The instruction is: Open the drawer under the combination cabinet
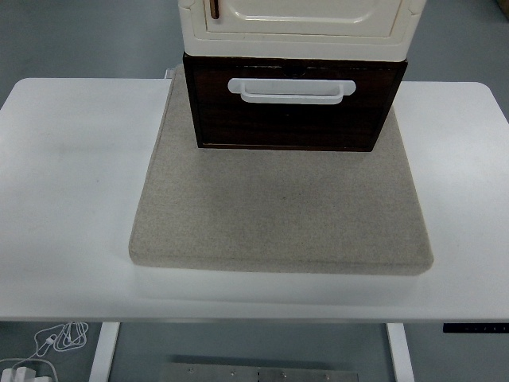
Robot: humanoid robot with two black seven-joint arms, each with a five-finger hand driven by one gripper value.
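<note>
The combination cabinet stands at the top middle of the head view: a cream upper cabinet [298, 20] with a brown door handle [214, 8], stacked on a dark brown wooden drawer [290, 115]. The drawer front faces me and carries a white bar handle [291, 90]. The drawer looks shut, its front flush with the dark body. Neither of my hands shows anywhere in the picture.
The cabinet rests on the far part of a thick beige pad [278, 207] lying on the white table [71, 183]. White cables [56, 341] lie on the floor below the table's near left edge.
</note>
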